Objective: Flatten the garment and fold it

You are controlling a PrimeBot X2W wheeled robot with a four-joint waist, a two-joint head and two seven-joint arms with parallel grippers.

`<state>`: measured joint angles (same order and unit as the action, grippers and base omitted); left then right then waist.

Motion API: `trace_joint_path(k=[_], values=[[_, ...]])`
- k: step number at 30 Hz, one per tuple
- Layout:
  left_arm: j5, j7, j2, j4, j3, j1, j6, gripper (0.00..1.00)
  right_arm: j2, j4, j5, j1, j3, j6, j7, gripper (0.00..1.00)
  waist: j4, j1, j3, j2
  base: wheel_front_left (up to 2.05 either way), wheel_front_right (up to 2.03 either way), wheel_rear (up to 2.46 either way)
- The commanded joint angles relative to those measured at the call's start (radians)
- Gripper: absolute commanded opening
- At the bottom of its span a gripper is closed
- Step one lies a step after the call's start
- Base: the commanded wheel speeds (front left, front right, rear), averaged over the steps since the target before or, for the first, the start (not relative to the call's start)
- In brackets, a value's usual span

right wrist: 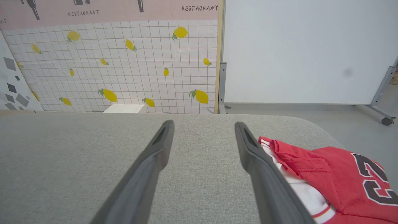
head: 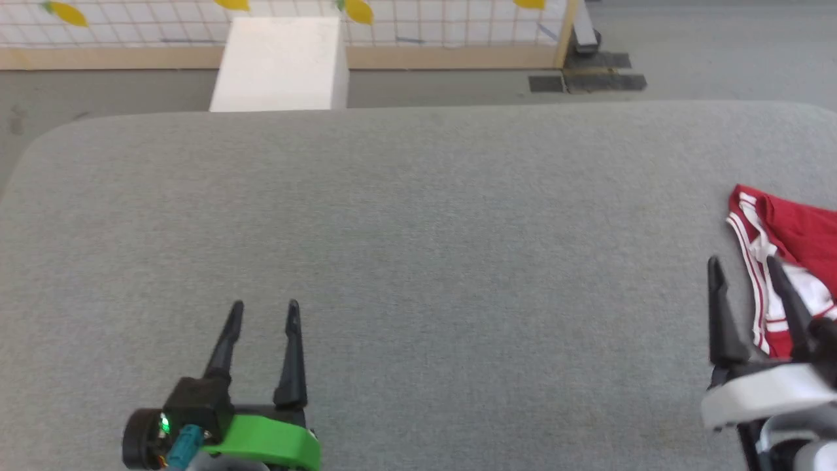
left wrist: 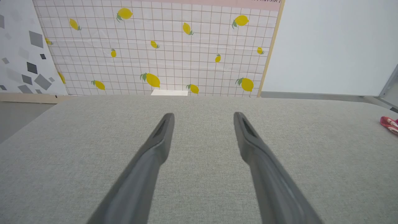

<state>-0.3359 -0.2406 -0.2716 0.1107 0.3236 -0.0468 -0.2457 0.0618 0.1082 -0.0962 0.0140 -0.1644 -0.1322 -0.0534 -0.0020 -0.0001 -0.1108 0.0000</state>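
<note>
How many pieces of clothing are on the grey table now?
1: the red garment lies crumpled at the right edge of the table, by the right gripper. It runs past the head view's edge, so more could be hidden.

Take the green bracket (head: 268,443) on your left gripper (head: 265,303) as the reference: it is bright and curved. Two long black fingers (head: 291,356) rise from its top and taper to narrow tips. Just left of the green bracket you have a black block (head: 196,394), a round black knob (head: 138,446) with a small green light (head: 163,425), and a teal connector (head: 186,446). Well right of the green bracket, your right gripper (head: 743,260) has the same dark tapered fingers on a white rounded housing (head: 762,392). Seen close, each finger is matte charcoal with a slot (left wrist: 161,128) recessed near its tip.
</note>
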Motion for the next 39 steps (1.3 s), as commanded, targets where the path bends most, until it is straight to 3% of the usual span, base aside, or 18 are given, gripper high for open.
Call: trace_joint_path(k=[1,13,14,39], values=[[-0.007,-0.006,0.013,-0.014,0.004,-0.018,0.009,1.00,-0.006,0.005,0.033,0.028,0.012,0.002,-0.026,1.00,0.025,0.0001,0.023,0.0000,0.00,0.00,0.00],[-0.014,-0.020,0.044,-0.096,-0.014,-0.039,0.038,1.00,-0.011,-0.112,0.013,0.085,0.050,0.002,-0.108,1.00,0.031,0.0001,0.039,0.0000,0.00,0.00,0.00],[-0.013,-0.013,0.043,-0.098,-0.012,-0.024,0.034,0.00,-0.010,-0.114,0.016,0.078,0.048,0.000,-0.103,0.00,0.031,0.0001,0.039,0.0000,0.00,0.00,0.00],[0.043,0.029,0.072,-0.100,-0.063,-0.012,0.068,0.00,-0.010,-0.113,0.030,0.063,0.067,0.000,-0.076,0.00,0.026,0.0001,0.051,0.0000,0.00,0.00,0.00]])
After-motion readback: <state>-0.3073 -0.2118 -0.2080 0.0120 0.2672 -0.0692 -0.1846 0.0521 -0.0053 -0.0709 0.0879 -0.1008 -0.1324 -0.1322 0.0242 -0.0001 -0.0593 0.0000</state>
